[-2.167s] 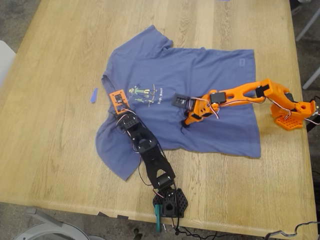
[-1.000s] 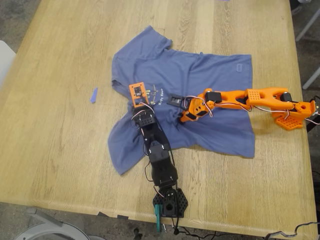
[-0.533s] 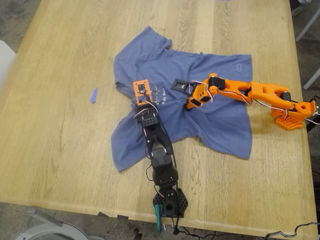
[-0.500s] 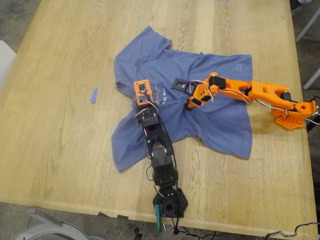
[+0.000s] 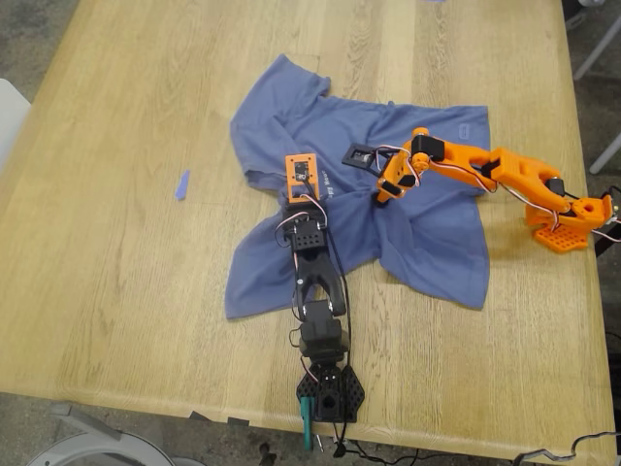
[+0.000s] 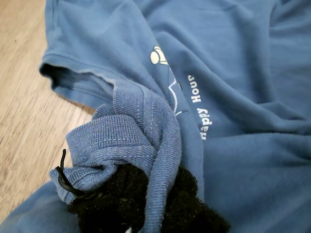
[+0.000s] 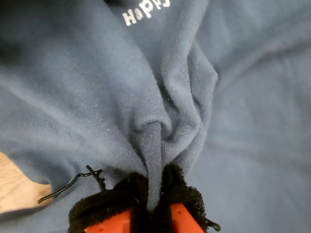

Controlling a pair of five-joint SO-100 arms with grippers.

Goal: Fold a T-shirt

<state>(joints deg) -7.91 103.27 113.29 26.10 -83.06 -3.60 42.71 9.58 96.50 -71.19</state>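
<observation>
The slate-blue cotton T-shirt (image 5: pixel 388 209) lies rumpled mid-way across the pale wooden table (image 5: pixel 116 272), one sleeve splayed toward the exterior view's top. Our first gripper (image 6: pixel 146 206), black-padded, is clamped on the ribbed collar; our second gripper (image 7: pixel 148 206), orange with black pads, is pinched on a ridge of body cloth. We judge both arms should travel level and together, cloth taut between them. A small blue scrap (image 5: pixel 181 184) sits well apart.

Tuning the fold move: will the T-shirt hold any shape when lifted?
Probably not. The T-shirt bunches into soft folds where my second gripper pinches it. The ribbed collar wads up too, so expect it to drape and drag.
</observation>
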